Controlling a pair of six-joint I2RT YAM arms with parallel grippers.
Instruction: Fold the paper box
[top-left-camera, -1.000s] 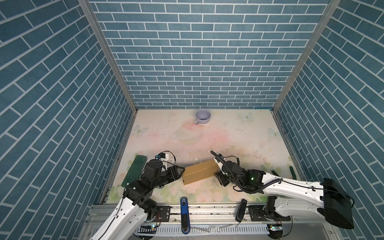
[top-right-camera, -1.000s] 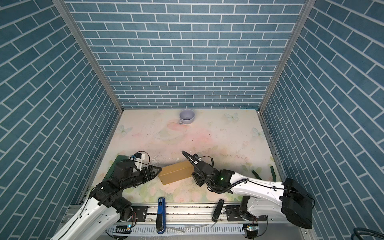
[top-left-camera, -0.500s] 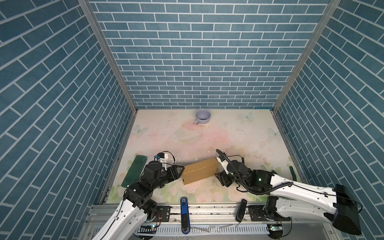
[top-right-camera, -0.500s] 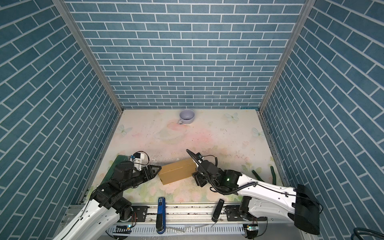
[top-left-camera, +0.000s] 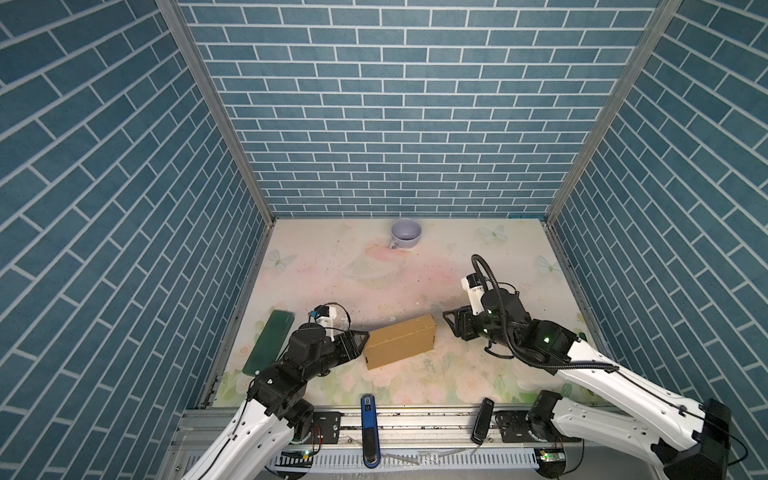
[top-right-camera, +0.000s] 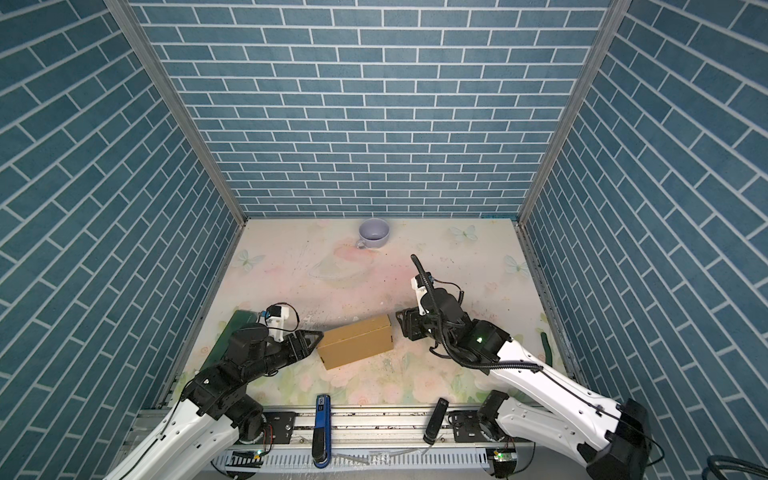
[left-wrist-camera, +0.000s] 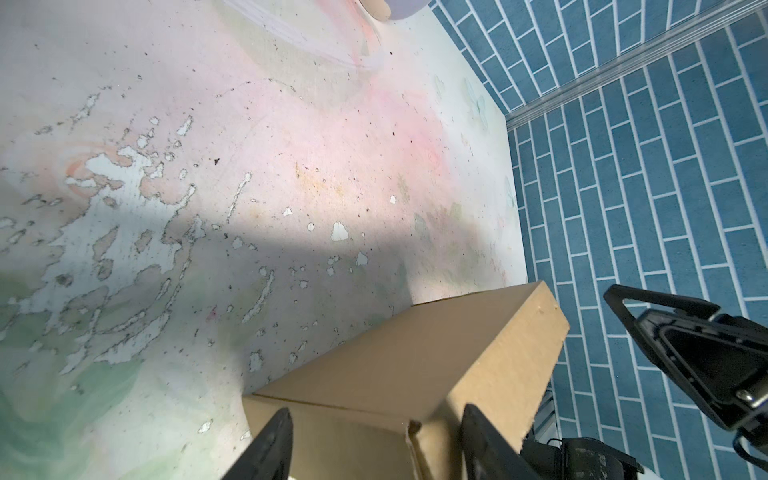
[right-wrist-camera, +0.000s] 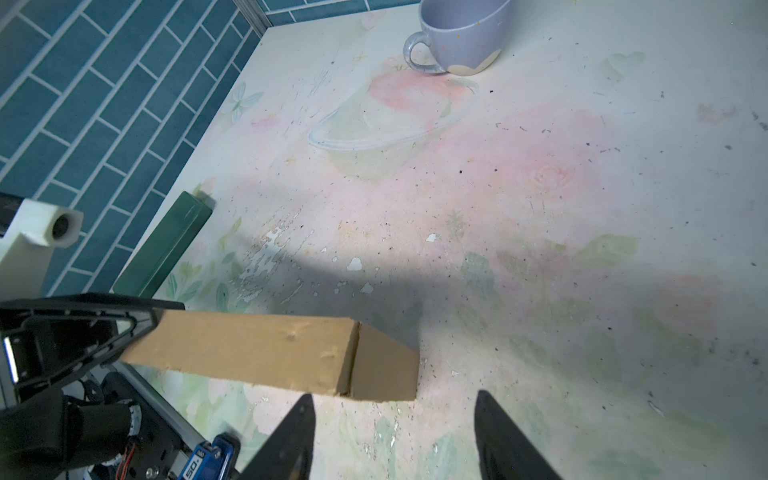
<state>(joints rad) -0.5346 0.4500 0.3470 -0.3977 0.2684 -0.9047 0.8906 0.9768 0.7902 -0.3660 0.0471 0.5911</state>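
With the paper box (top-left-camera: 401, 347) standing near the table's (top-left-camera: 457, 270) front edge, the spread left gripper (top-left-camera: 360, 341) perhaps touching its left end and the spread, empty right gripper (top-left-camera: 451, 329) just clear, a one-sided nudge could slide or tip it.

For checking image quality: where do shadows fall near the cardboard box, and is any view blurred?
Left wrist view: a broad shadow crosses the table beyond the paper box. Right wrist view: the dark band lies on the box's far side; the mug looks sharp. Both top views: sharp, thin shadow along the box's far edge.
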